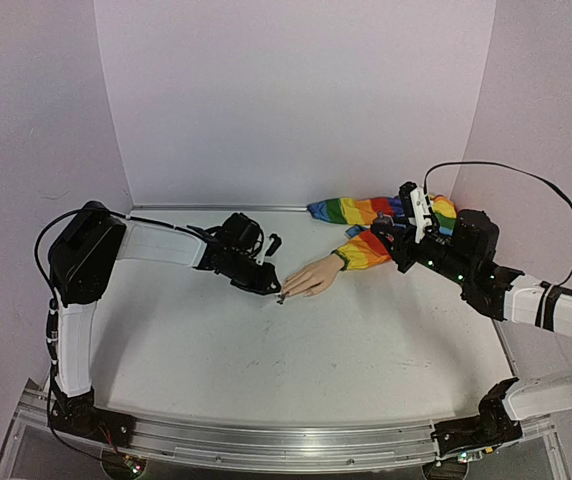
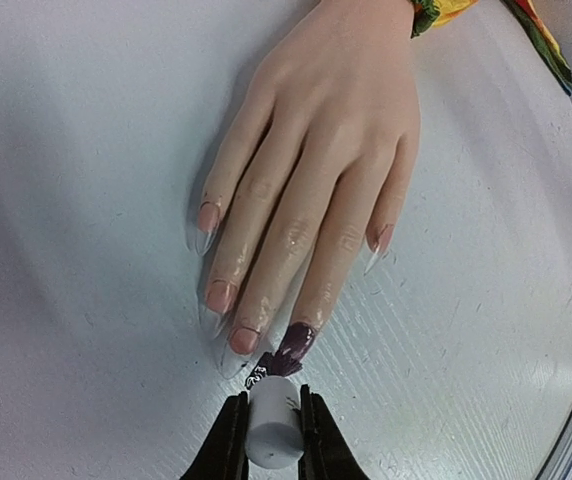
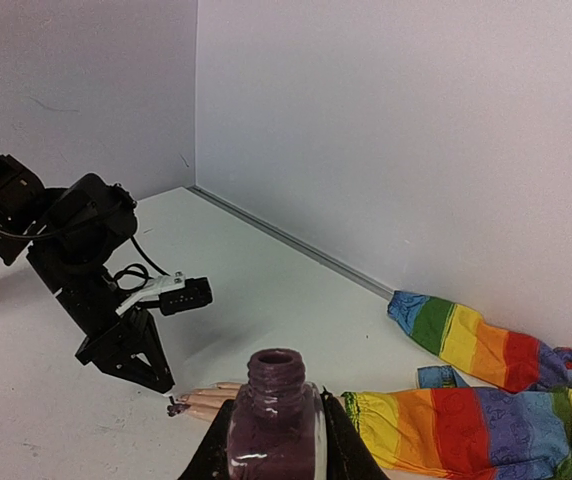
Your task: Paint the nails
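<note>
A pale peach mannequin hand (image 2: 316,150) with a rainbow sleeve (image 1: 366,248) lies flat on the table, fingers toward the left arm. One nail (image 2: 296,345) is dark purple; the other nails (image 2: 218,295) are bare. My left gripper (image 2: 271,430) is shut on a white brush cap (image 2: 272,425); its dark bristles (image 2: 266,372) touch the tip of the purple nail. My right gripper (image 3: 271,450) is shut on an open purple polish bottle (image 3: 274,420), held upright above the sleeve. The hand also shows in the top view (image 1: 311,277).
White walls close the back and sides of the white table (image 1: 296,360). The sleeve's second end (image 1: 341,210) lies near the back wall. A metal rail (image 1: 266,435) runs along the near edge.
</note>
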Available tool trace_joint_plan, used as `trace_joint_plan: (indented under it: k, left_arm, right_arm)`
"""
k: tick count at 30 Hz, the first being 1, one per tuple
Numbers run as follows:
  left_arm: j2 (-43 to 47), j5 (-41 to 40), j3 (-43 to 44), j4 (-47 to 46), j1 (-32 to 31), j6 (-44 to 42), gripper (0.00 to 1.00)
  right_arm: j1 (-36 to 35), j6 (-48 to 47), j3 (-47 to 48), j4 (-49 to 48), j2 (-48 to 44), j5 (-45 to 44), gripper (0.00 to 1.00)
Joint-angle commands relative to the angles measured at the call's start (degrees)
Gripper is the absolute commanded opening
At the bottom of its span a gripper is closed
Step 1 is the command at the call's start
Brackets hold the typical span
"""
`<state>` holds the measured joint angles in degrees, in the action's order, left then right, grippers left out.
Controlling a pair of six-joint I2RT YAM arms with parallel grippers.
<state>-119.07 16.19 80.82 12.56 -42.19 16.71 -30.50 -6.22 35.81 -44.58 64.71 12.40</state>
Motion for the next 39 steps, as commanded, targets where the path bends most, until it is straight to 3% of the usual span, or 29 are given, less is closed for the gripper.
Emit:
trace_joint_plan:
  k: [1,10,17,25,29,39]
  left_arm:
    - [3.3,-1.7,-0.3,-1.2,0.2,-0.7,0.0]
    - [8.5,-2.6,-1.9,-0.9,0.4,-0.5,0.0]
    - [18.8,-2.2,-4.6,0.4,0.4,2.6,0.0]
    - [24.4,13.8,-2.0,8.0,0.2,6.6,0.0]
    - [28.6,15.2,-2.9,7.9,-0.8,7.5,0.0]
    - [36.4,19.1,-1.6,10.1,-1.5,7.1,0.0]
  right_arm:
    - [0.3,0.3,0.5,-4.2,-1.0,0.7,0.0]
    - [0.4,0.3,0.5,-4.1,-1.1,0.6,0.0]
    - [0.4,0.3,0.7,-3.6,-2.2,1.4,0.0]
    - [0.2,2.6,2.4,-2.9,-0.6,10.7,0.0]
    - [-0.2,5.5,4.3,-2.9,1.6,17.1,0.0]
    - [-14.5,12.2,5.8,-10.8,9.0,16.4,0.0]
